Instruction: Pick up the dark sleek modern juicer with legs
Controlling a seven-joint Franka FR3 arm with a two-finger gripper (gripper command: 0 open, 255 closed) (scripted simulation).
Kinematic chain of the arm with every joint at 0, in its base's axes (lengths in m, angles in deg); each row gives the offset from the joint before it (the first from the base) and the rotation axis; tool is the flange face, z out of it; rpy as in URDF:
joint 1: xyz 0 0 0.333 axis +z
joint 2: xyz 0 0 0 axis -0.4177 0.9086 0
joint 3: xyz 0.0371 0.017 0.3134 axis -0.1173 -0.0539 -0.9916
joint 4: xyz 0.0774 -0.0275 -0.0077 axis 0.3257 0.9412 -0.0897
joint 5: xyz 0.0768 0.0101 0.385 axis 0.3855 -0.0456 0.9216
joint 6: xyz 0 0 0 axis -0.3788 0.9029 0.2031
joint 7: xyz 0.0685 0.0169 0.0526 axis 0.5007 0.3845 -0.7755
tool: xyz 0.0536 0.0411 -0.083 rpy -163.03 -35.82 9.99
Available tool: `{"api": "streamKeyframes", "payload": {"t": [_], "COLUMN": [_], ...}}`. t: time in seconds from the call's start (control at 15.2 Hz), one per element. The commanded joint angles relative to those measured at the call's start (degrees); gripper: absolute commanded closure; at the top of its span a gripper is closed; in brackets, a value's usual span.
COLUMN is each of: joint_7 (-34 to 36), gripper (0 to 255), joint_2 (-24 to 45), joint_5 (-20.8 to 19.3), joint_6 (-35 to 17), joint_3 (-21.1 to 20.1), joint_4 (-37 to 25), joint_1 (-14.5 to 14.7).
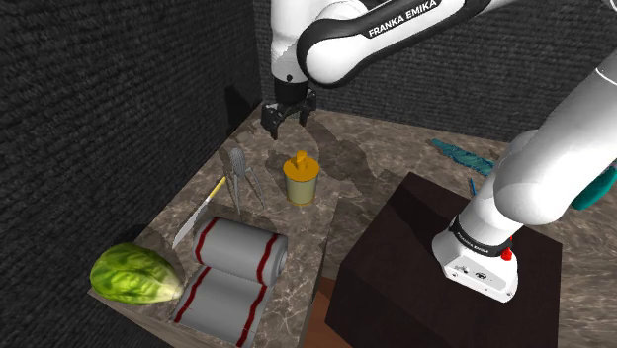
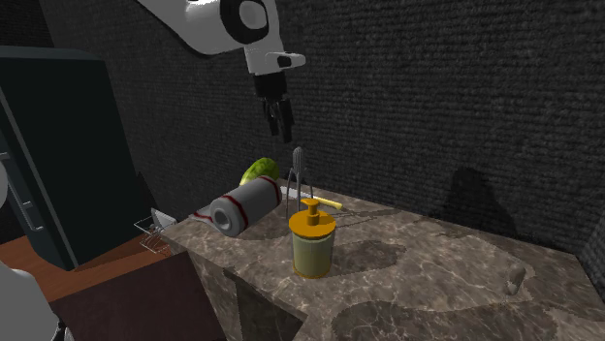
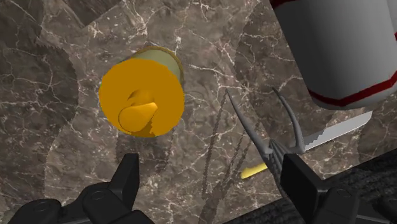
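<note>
Overhead, the white arm's black gripper [image 1: 289, 116] hangs above a brown marble counter [image 1: 396, 148], its two fingers spread apart and clasping nothing. Below it stands the juicer [image 1: 240, 176], a slim grey piece upright on thin splayed legs, near the counter's edge by the dark wall. In the shoulder view it sits down and to the left of the gripper, with open air between the two.

Just beside the juicer, toward that view's right, stands a pump bottle [image 1: 301, 180] with an orange cap and a pale body. A knife [image 1: 201, 212] with a yellow handle lies by the juicer's feet (whether it touches a leg cannot be told). Its blade runs alongside a grey roll [image 1: 240, 265] striped in dark red. A green lettuce head [image 1: 133, 275] rests at the counter's corner, just beside the roll.

From the wrist view, the bottle's orange cap lies ahead of the spread fingers [image 3: 124, 184], while the juicer's thin legs show close to the other finger, between it and the roll. The arm's dark stand [image 1: 435, 247] sits at the shoulder view's lower right.
</note>
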Motion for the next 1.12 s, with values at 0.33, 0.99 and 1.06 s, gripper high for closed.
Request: {"api": "streamKeyframes", "payload": {"t": [0.33, 0.99, 1.06], "joint_7": [9.53, 16.15, 16.38], "gripper": [0, 0, 0], "joint_2": [15.68, 29.00, 29.36], "joint_5": [-8.27, -15.09, -15.35], "joint_6": [-3.15, -5.26, -5.86], "joint_3": [-1.91, -0.53, -0.41], "joint_4": [-12.52, -23.48, -23.21], "joint_1": [1.83, 5.90, 5.97]}}
